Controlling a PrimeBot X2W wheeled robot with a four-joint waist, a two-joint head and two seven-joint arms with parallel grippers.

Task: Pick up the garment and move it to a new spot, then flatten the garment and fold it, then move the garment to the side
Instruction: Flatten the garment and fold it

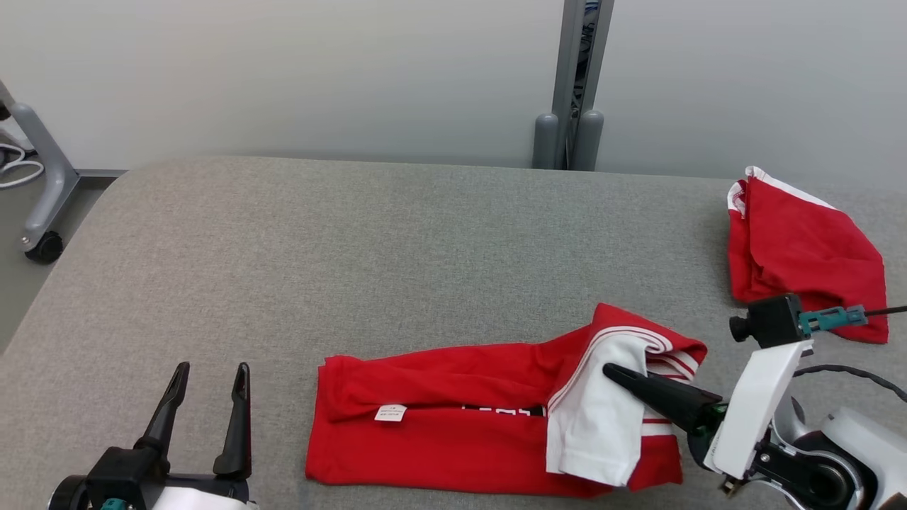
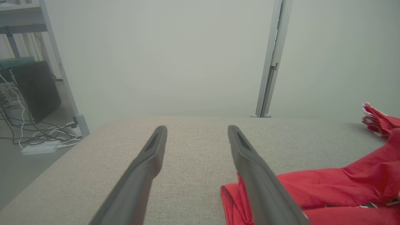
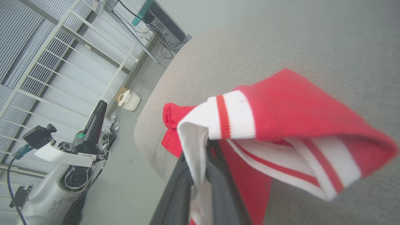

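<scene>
While the right gripper (image 1: 615, 371) grips the striped end, the fold points left

Because the garment (image 1: 439, 425) lies with its long axis left to right along the near edge of the table (image 1: 354, 234), the right gripper is the nearer arm. It is clamped on the white-and-red striped end (image 1: 602, 425), which curls over the red body. The free end lies toward the left gripper (image 1: 212, 370), whose fingers are spread and empty, near the cloth but apart from it. Carrying the held end leftward looks the likely move. Grey woven fabric covers the table. A second red garment (image 1: 801, 248) sits far right, before a pale wall and a grey post (image 1: 575, 85).
</scene>
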